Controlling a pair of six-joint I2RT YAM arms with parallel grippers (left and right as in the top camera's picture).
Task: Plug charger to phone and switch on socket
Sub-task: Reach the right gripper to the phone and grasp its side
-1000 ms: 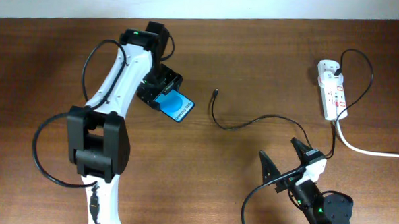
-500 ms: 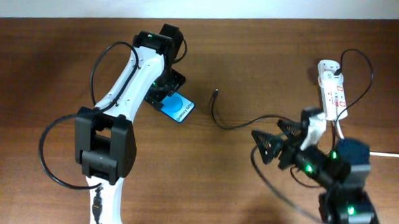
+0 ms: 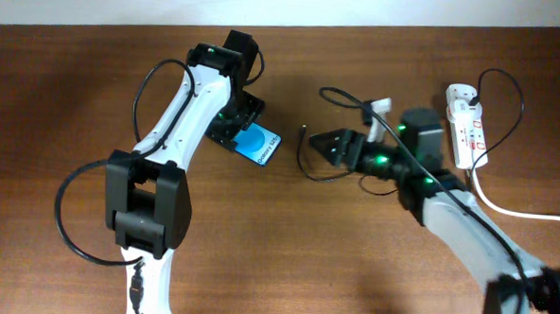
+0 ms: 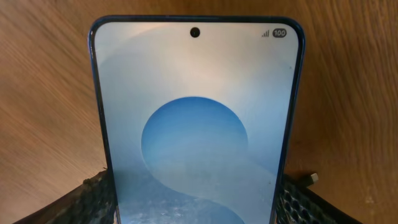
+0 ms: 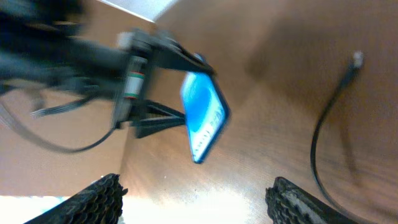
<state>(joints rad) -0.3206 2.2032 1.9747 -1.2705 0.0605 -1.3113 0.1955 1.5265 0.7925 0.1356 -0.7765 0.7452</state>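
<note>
My left gripper (image 3: 243, 131) is shut on the phone (image 3: 260, 146), a blue-framed smartphone with a blue lit screen, and holds it by its lower end. In the left wrist view the phone (image 4: 196, 118) fills the frame, with a finger (image 4: 84, 200) against each long side. The charger is a thin black cable (image 3: 346, 172) on the table; its plug tip (image 3: 303, 131) lies free to the right of the phone. My right gripper (image 3: 322, 145) is open and empty, just right of the tip. The right wrist view shows the phone (image 5: 204, 115) and the cable (image 5: 320, 134). The socket (image 3: 468, 125) lies at the far right.
A thick white cord (image 3: 519, 211) trails from the socket to the right edge. A black cable loops over the socket's top (image 3: 506, 86). The left arm (image 3: 173, 114) stretches over the left half of the wooden table (image 3: 75, 91).
My right arm has swung from the front edge up to the table's middle, its open gripper now beside the cable tip. My left gripper has shifted the phone slightly right.
</note>
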